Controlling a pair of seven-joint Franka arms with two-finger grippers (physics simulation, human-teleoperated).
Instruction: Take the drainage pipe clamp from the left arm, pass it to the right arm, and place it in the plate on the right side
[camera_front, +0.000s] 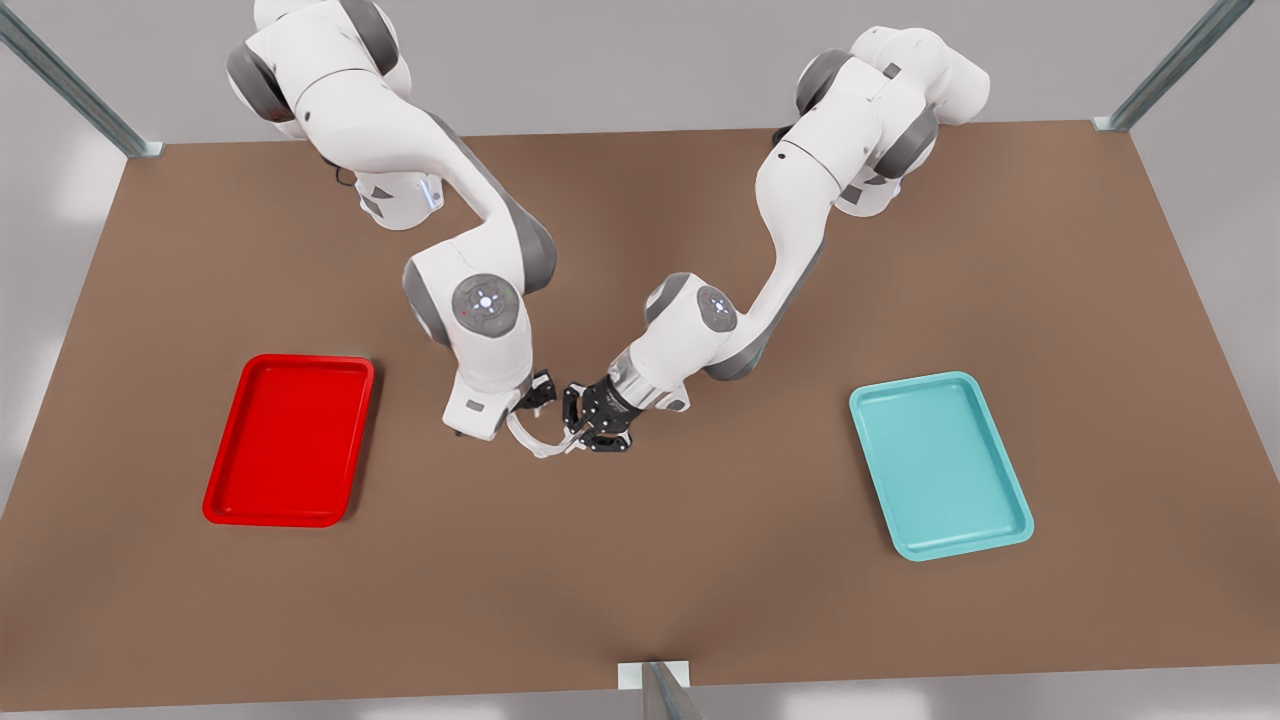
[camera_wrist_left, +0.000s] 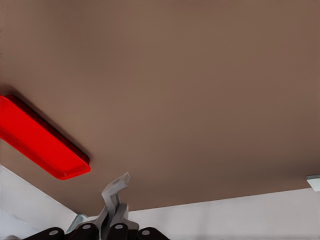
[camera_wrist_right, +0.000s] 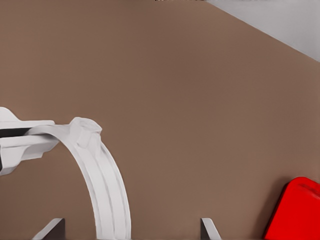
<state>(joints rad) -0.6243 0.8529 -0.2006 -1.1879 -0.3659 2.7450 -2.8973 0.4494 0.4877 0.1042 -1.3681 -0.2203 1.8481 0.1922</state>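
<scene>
The drainage pipe clamp (camera_front: 545, 443), a thin white half-ring, hangs well above the table between the two arms. The left gripper (camera_front: 577, 437), on the arm at the front view's right, is shut on one end of it; the left wrist view shows the clamp's tab (camera_wrist_left: 116, 186) sticking out of that gripper (camera_wrist_left: 112, 222). The right gripper (camera_front: 527, 408), on the arm at the front view's left, is open. Its fingertips (camera_wrist_right: 50, 227) stand wide apart on either side of the clamp's arc (camera_wrist_right: 107, 185) without touching it. The red plate (camera_front: 290, 440) lies at the front view's left.
A teal tray (camera_front: 940, 465) lies at the front view's right. The brown table (camera_front: 640, 580) spreads wide around both trays. Metal frame posts stand at the far corners, and one (camera_front: 655, 685) at the near edge. The plate's rim (camera_wrist_left: 42, 142) (camera_wrist_right: 295, 212) shows in both wrist views.
</scene>
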